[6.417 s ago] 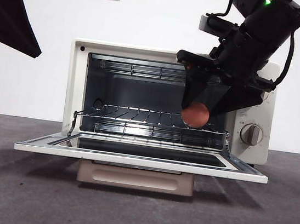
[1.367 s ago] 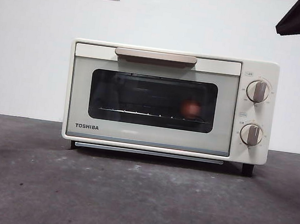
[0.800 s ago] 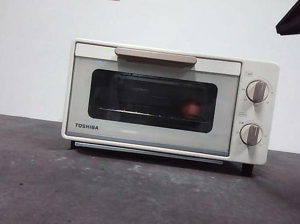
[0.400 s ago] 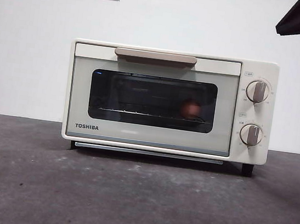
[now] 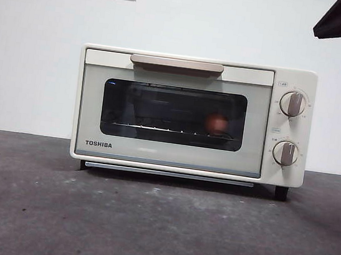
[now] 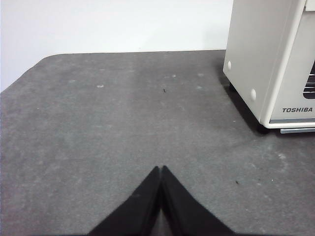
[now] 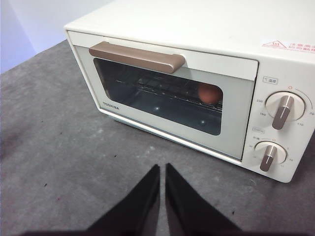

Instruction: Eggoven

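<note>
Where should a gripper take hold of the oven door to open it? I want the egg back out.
Grip the tan handle along the top of the closed door, coming from the front and above. It is a long bar standing proud of the door, so jaws can likely hook it and pull it down.

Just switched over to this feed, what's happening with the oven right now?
Nothing is being handled at this moment. The egg sits on the rack inside the toaster oven, seen through the glass, and the oven door is closed. Both arms are pulled back: the left claw is shut over bare table beside the oven, and the right claw is shut in front of the oven, holding nothing.
</note>
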`<state>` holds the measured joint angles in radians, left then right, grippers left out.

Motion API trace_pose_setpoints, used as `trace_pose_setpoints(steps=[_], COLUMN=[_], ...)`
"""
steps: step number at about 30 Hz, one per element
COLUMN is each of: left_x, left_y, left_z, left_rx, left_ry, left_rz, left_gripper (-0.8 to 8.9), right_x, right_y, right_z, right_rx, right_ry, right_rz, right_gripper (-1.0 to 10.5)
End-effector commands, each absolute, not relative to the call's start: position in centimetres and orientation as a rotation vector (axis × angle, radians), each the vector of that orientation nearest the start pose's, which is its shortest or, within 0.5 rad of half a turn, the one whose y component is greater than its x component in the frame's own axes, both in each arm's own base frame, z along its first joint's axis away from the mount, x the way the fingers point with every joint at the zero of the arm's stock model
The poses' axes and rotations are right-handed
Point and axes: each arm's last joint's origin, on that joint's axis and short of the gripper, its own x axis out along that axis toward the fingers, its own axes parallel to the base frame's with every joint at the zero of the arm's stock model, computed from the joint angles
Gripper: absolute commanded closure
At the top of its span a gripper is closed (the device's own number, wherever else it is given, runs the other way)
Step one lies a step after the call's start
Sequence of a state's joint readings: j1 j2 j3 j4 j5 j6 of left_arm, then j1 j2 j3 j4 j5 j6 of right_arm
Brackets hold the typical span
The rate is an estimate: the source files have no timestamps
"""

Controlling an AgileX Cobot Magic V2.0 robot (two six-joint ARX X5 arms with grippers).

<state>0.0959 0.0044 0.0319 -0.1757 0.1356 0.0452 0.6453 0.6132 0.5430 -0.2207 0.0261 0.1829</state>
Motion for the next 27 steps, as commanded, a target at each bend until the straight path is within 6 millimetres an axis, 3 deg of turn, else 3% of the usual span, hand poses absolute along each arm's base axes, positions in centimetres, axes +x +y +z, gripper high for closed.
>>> trace_pose_setpoints(steps=[1, 16, 22, 27], left_x=[9.5, 9.5, 9.5, 9.5], left_y=[0.5, 0.5, 0.5, 0.5], left_z=[15.0, 15.0, 15.0, 15.0], left_rx=[0.014, 0.014, 0.014, 0.014], left_ry=[0.182, 0.181, 0.181, 0.181], left_rz=[-0.042, -0.042, -0.042, -0.042], left_gripper=[8.06, 8.06, 8.06, 8.06], right_x=[11.7, 11.7, 11.9, 11.7], right_y=[8.8, 8.6, 5.5, 2.8], right_z=[27.3, 27.4, 27.4, 25.7], right_rx=[0.074, 0.034, 0.014, 0.026], right_ry=[0.32, 0.298, 0.224, 0.109], right_rz=[0.595, 0.57, 0.42, 0.274], right_gripper=[9.4, 9.4, 9.4, 9.4])
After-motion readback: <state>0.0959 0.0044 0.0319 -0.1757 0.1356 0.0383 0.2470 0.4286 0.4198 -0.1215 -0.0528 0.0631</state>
